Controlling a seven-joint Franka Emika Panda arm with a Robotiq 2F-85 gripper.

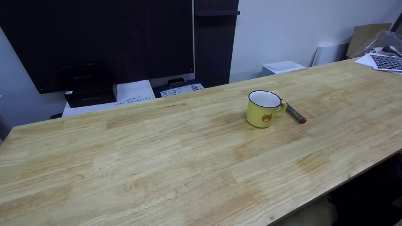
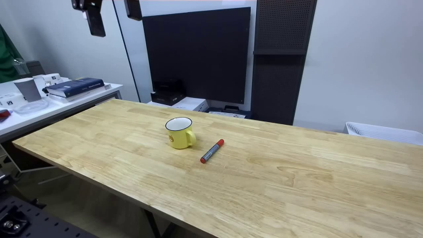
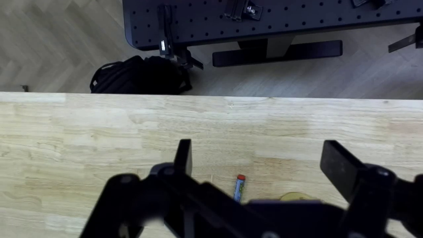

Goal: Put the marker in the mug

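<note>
A small squat yellow enamel mug with a white inside and thin dark rim [image 2: 178, 135] is standing upright on the pale wooden table [image 2: 297, 185]. A slim grey marker with red ends [image 2: 212, 152] is lying flat just beside it — outside the mug, on the side of its yellow loop handle [image 2: 191, 138]. Well above the table, the black two-fingered gripper [image 3: 259, 158] is hanging with its jaws wide apart

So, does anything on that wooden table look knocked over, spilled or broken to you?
No, nothing stands out. The yellow mug stands upright, and the marker lies flat beside it, a little apart. I can see no spill on the table and no damage to either thing.
</note>
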